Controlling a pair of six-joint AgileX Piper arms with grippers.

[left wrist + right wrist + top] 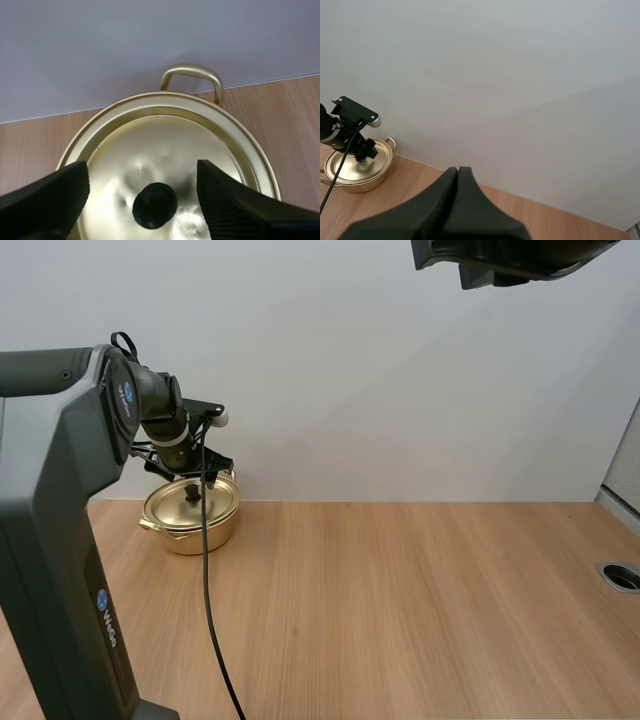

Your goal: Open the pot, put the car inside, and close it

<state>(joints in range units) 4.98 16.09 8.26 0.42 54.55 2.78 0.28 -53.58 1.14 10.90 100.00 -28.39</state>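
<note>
My left gripper [143, 172] is wide open and holds nothing. Its two fingers [60, 195] stand well apart with their ribbed inner faces turned to each other. Between them, just back from the tips, sits the black knob [154, 205] of the lid [165, 140]. Bare golden metal shows on either side of the knob, so neither finger touches it. The lid lies flat and closed on the golden pot [250, 150]. Beyond my fingertips one of the pot's looped handles [192, 75] stands up on the far side, towards the wall. The pot rests on the wooden table [285, 105], close to its back edge, and seen from above my left gripper hangs directly over the lid.

My right gripper [457, 172] is closed on nothing, its fingers pressed together into one dark wedge. It is held well apart from the pot, which lies far off to the side of its tips with my left gripper above it.
</note>
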